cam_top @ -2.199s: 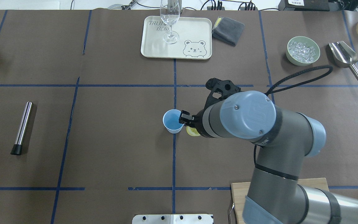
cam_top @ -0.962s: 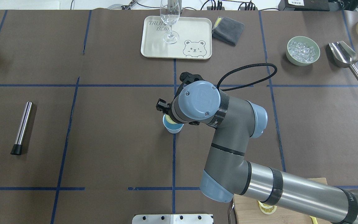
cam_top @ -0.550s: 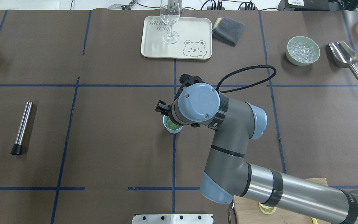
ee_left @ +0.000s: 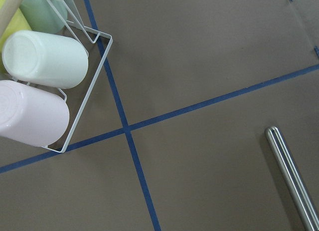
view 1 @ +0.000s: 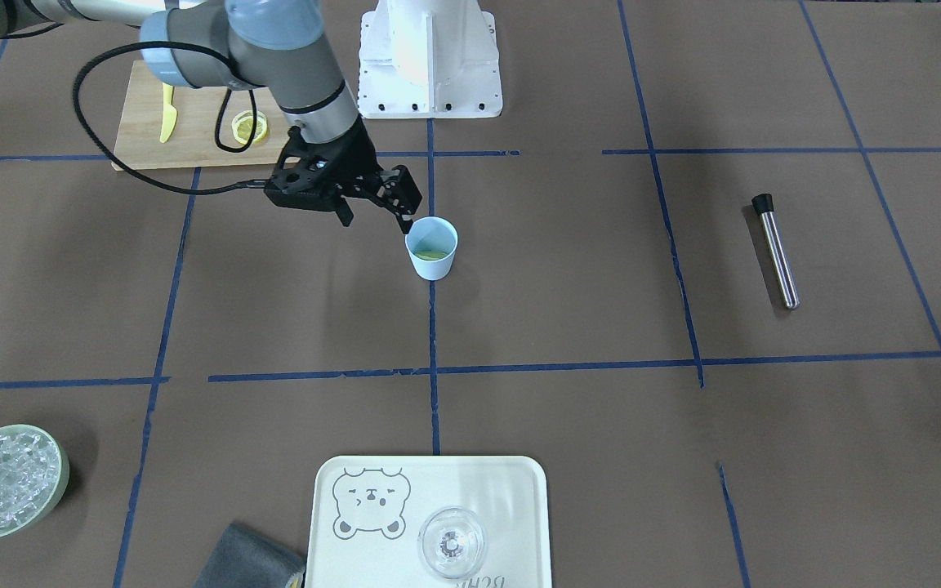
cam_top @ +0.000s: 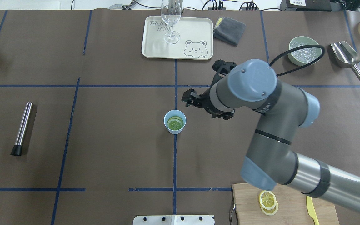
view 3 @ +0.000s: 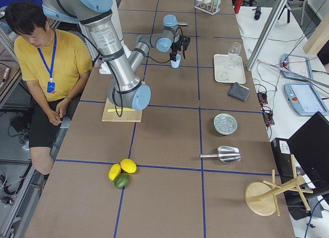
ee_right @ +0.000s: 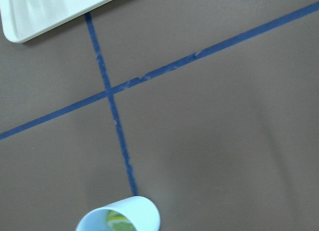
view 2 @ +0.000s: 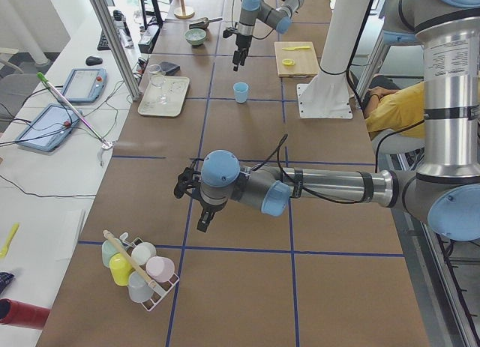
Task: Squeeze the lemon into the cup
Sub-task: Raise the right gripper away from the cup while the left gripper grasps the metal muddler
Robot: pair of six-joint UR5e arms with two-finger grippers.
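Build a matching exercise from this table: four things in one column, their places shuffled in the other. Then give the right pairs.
Things
1. lemon
2. wine glass
3. steel rod
4. ice cubes

Places
a. lying flat on the brown table covering, nothing beside it
b. in the pale green bowl
c. inside the light blue cup
d. standing on the cream tray with the bear drawing

Pairs: 1-c, 2-d, 3-a, 4-b
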